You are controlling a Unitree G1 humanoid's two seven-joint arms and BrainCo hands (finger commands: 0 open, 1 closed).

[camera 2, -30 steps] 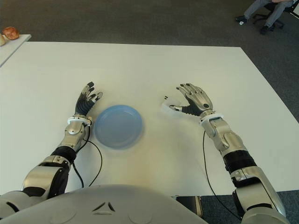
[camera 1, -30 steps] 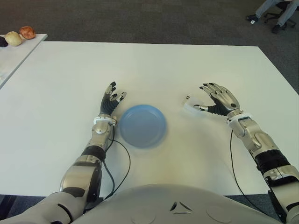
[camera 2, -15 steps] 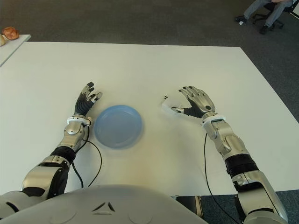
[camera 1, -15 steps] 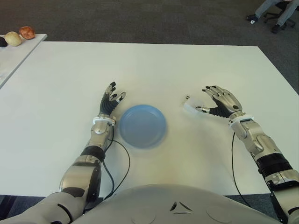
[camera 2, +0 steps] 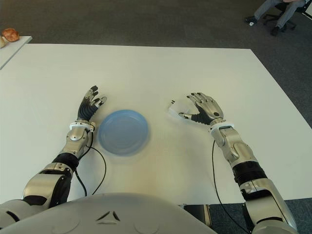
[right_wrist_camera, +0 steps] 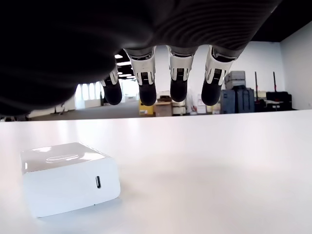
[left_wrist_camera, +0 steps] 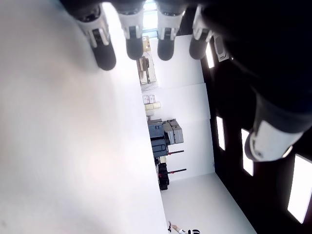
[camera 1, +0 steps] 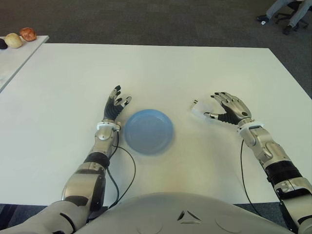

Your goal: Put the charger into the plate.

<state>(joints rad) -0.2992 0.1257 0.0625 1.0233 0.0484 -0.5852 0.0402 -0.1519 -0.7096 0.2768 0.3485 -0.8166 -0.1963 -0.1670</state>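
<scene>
On the table point(camera 1: 161, 68), right wrist view shows the charger's point(right_wrist_camera: 70, 176) port.

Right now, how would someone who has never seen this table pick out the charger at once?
On the big white table, look to the robot's right of the blue plate, just left of the open right hand. The charger is a small white block lying on the tabletop, ungrasped; the only loose white item there.

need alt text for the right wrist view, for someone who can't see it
A small white charger with one port on its near face sits on the white table, untouched. The right hand is above it with its fingers extended and open, holding nothing. Shelves and equipment line the room's far wall.
</scene>
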